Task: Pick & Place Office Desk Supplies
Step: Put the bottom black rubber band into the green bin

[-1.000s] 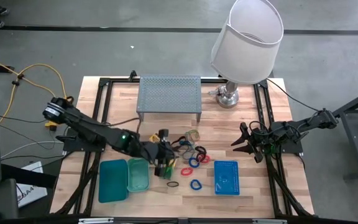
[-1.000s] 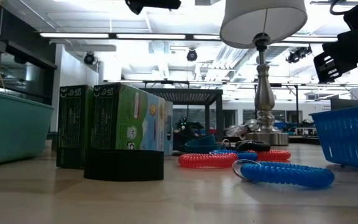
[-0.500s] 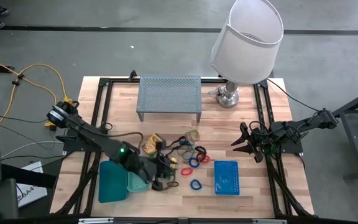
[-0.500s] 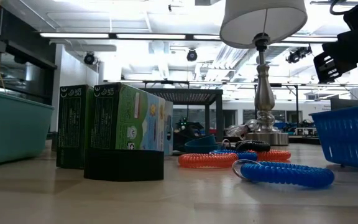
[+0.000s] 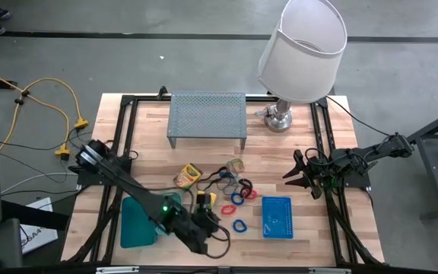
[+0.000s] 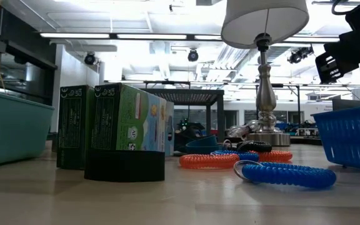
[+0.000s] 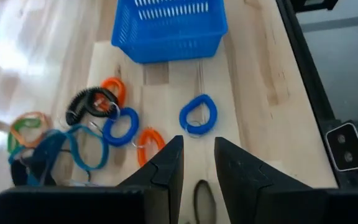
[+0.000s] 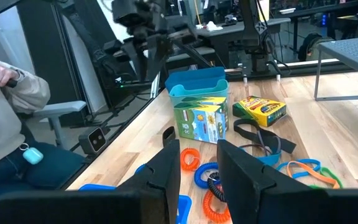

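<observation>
Well above the worktop, the left gripper [image 5: 204, 222], narrowly parted and empty, risks toppling the green boxes [image 5: 202, 202].

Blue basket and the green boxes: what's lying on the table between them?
Coiled loops lie between the green boxes and the blue basket: a red loop, then a blue loop nearer the basket. The low view shows this best.

Blue mesh basket [image 5: 277, 217], teal trays [image 5: 137, 222], grey perforated shelf [image 5: 207, 116]
</observation>
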Controlling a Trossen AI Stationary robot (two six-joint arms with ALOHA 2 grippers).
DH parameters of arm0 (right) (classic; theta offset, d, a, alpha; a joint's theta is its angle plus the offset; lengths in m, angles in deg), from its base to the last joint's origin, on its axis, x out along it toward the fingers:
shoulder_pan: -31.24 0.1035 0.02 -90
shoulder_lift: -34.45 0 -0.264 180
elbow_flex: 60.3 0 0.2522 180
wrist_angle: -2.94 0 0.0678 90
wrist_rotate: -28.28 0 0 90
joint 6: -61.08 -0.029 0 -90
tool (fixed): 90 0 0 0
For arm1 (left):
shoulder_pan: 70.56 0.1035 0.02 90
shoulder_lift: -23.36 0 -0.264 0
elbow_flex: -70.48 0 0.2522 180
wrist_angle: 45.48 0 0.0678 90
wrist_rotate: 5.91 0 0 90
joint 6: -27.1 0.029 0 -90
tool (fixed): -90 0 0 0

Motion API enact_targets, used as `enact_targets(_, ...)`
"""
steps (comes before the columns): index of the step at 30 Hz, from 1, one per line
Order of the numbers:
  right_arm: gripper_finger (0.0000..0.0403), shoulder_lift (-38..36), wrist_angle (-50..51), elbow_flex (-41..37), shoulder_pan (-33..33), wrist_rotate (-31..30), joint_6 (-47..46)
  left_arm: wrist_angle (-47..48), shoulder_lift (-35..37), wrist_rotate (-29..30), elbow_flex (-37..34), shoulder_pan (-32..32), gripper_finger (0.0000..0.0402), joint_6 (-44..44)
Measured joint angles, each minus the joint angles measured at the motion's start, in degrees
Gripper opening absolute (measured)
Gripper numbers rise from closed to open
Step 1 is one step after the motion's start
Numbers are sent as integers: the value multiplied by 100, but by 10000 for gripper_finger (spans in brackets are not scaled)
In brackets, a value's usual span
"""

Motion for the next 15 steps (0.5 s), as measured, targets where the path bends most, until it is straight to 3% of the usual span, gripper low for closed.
enact_targets(5, 94, 0, -2, 0, 1, -2, 0, 537, -384, 2, 487, -132, 85, -403)
enact_targets(15, 94, 0, 6, 1, 2, 0, 0, 962, -748, -136, 534, -168, 85, -1344)
